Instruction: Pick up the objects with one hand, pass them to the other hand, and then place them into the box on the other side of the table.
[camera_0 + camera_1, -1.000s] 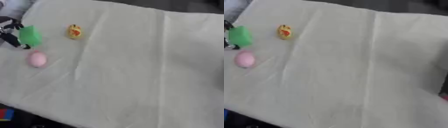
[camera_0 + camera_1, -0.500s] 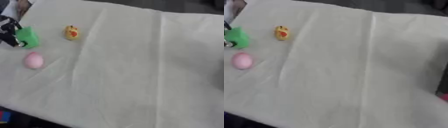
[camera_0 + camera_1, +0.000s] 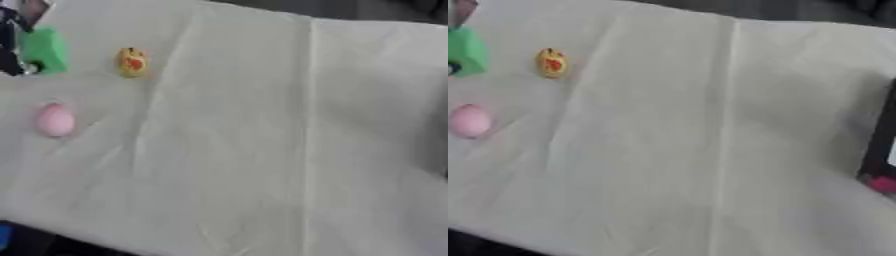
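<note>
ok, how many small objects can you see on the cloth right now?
2, both at the left side. Green block at the far left edge, held up in the left robot hand; yellow object just right of it; pink ball nearer the camera. Others may lie outside the views.

Pale cloth [image 3: 710, 150] covers the table. Green block [image 3: 465, 50] at far left edge, yellow toy [image 3: 552, 62] near it to the right, pink ball [image 3: 469, 120] below. Dark box edge [image 3: 878, 150] at right, pink bit [image 3: 881, 184] at its base.
</note>
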`<state>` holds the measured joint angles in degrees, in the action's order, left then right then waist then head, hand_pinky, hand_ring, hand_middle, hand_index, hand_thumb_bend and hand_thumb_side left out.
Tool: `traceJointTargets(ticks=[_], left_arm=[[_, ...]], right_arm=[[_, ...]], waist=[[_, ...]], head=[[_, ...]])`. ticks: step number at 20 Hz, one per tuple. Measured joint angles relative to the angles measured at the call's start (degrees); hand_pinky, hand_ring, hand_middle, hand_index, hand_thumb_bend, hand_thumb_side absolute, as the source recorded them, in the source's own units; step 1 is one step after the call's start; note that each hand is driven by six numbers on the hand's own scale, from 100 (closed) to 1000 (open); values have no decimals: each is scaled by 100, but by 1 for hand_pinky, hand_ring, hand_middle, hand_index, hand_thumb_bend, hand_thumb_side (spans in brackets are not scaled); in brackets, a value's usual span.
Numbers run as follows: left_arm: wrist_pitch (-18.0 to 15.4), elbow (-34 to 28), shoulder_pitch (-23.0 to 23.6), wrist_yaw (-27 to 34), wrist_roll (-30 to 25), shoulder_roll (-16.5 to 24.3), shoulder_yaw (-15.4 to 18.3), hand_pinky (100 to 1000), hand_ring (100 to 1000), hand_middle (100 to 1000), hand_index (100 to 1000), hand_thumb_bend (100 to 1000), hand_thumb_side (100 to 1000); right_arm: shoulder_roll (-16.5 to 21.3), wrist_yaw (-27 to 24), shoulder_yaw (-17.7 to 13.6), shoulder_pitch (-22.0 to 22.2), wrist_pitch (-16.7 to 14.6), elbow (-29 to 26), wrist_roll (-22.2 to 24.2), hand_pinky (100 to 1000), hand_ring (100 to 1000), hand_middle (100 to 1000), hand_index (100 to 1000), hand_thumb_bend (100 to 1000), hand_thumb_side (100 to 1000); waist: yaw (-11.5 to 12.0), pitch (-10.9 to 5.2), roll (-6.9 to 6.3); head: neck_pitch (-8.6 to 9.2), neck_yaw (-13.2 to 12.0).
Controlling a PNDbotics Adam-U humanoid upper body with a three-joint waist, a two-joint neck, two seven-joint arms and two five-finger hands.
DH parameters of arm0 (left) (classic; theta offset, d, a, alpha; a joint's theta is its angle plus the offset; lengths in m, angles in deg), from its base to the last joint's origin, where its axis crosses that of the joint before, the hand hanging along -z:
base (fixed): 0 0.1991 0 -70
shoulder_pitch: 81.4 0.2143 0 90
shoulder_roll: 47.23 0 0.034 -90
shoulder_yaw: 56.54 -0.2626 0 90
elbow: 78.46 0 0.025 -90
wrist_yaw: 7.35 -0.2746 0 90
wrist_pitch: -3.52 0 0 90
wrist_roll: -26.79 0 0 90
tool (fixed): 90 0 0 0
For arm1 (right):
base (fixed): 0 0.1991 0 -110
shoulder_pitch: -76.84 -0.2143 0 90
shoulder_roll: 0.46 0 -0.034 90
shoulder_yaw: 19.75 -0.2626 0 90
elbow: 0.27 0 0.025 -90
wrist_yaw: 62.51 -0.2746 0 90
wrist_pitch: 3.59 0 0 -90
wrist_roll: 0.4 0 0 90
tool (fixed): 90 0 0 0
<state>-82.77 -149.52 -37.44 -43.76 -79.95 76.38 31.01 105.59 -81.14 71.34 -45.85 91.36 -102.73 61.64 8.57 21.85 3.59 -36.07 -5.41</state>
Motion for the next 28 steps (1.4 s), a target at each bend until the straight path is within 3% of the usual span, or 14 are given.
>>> traceJointTargets(ticks=[3,5,10,13,19,28], left_arm=[[147,-872,173,352,118,30,-141,674,455,329,397,443,100],[254,-1325,221,531,173,15,-260,663,444,330,399,462,100],[510,-1916,305,700,357,-471,-543,647,433,342,409,500,100],[595,-2108,476,668,558,-801,-712,640,428,342,409,496,100],[598,-2609,807,315,966,-1357,-1035,619,417,348,416,510,100],[540,-3268,1077,-308,1648,-2296,-1250,561,353,338,409,520,100]], right_arm=[[2,315,190,-366,321,-255,205,817,700,722,815,897,297],[-2,641,413,-774,663,-453,510,821,723,744,823,934,318],[-295,1758,1127,-1863,1615,-700,1718,826,746,774,838,999,375],[-680,2508,1511,-2325,1960,-604,2419,825,750,779,841,1000,385],[-1531,3837,2111,-2696,2080,-102,3295,828,763,790,855,979,427],[-2652,5332,2607,-2813,1984,511,3683,826,769,789,871,923,462]], waist=[[10,-83,3],[23,-188,3],[66,-346,12],[83,-424,32],[168,-539,15],[216,-570,-55]], head=[[-63,165],[-106,249],[-251,488],[-287,604],[-367,862],[-515,1233]])
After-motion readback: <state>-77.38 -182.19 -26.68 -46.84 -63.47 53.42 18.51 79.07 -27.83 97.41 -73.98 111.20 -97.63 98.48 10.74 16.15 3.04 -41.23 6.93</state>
